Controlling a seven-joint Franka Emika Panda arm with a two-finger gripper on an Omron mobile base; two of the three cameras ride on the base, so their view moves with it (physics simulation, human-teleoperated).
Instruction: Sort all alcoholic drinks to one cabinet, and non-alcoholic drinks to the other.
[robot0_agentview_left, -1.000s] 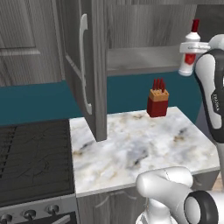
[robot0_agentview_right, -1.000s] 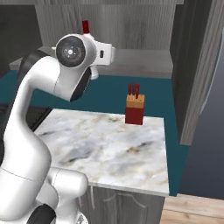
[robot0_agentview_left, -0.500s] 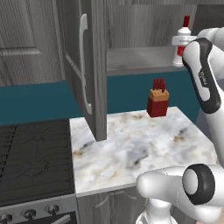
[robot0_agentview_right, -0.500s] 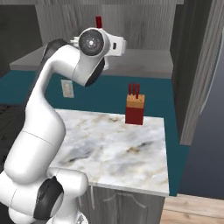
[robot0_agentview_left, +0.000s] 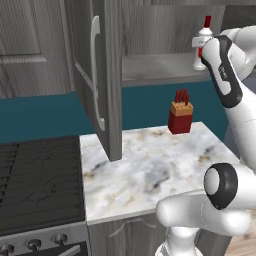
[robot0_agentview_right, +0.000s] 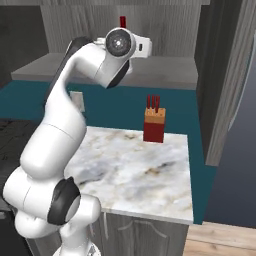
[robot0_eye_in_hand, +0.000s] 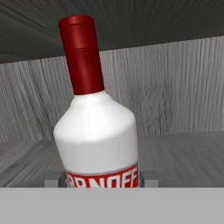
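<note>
A slim white bottle with a red cap and red label (robot0_eye_in_hand: 96, 131) is close up in the hand view, leaning slightly, with the open cabinet's grey back wall behind it. My gripper (robot0_eye_in_hand: 101, 182) is shut on its lower body, one fingertip edge peeking out on each side. In the left base view the bottle (robot0_agentview_left: 202, 44) stands at the right end of the cabinet shelf (robot0_agentview_left: 155, 67), next to my wrist. Its red cap (robot0_agentview_right: 122, 21) sticks up above my wrist in the right base view. Whether its base touches the shelf I cannot tell.
The open cabinet door (robot0_agentview_left: 97, 75) hangs out over the left side of the marble counter (robot0_agentview_left: 150, 170). A red block with red sticks (robot0_agentview_left: 179, 113) stands at the counter's back. A dark stove (robot0_agentview_left: 35, 175) lies to the left. Another open door (robot0_agentview_right: 227, 75) is on the right.
My arm has carried the bottle up and deeper into the cabinet, from the right of the shelf opening to over the shelf's right end.
</note>
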